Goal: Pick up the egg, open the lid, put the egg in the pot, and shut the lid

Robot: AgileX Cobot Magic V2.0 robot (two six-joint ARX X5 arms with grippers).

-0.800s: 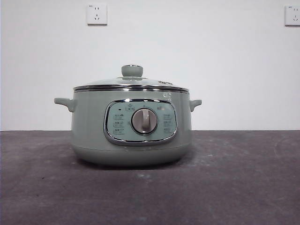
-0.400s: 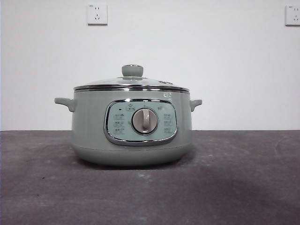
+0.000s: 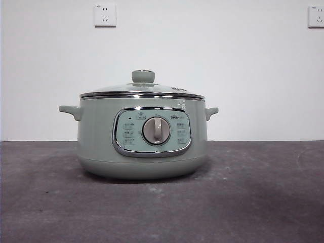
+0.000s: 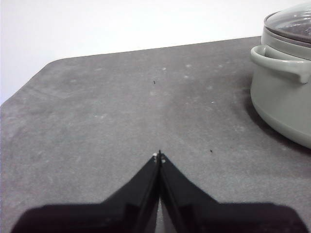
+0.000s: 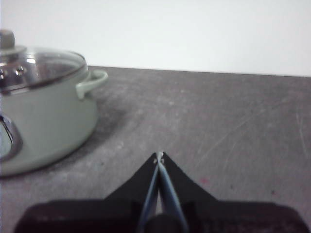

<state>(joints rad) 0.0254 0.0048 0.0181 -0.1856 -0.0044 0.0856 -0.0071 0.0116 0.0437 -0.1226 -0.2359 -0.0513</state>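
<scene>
Front view: the pot (image 3: pixel 142 139) stands upright on the dark grey table (image 3: pixel 253 197), at the middle of the picture, its control panel (image 3: pixel 152 131) and silver dial (image 3: pixel 156 130) facing the camera. The lid (image 3: pixel 142 91) sits level on the pot's rim, with its knob (image 3: pixel 143 76) on top. A small handle projects from each side of the pot. Two wall sockets (image 3: pixel 105 15) sit high on the white wall behind. Neither arm appears here, nor does the egg.

Left wrist view: the left gripper (image 4: pixel 159 156) hangs over bare table (image 4: pixel 121 111), its two black jaws pressed together at the tips and holding nothing. The pot (image 4: pixel 284 97) stands well apart from it, with one side handle (image 4: pixel 279 62) and part of the lid (image 4: pixel 291 22) showing.

Right wrist view: the right gripper (image 5: pixel 159 157) likewise has its jaws closed tip to tip, empty, over the table (image 5: pixel 233 121). The pot (image 5: pixel 43 121) stands well apart; the lid (image 5: pixel 39 65) rests on it. A faint reddish speck on the table near the jaws is too blurred to identify.
</scene>
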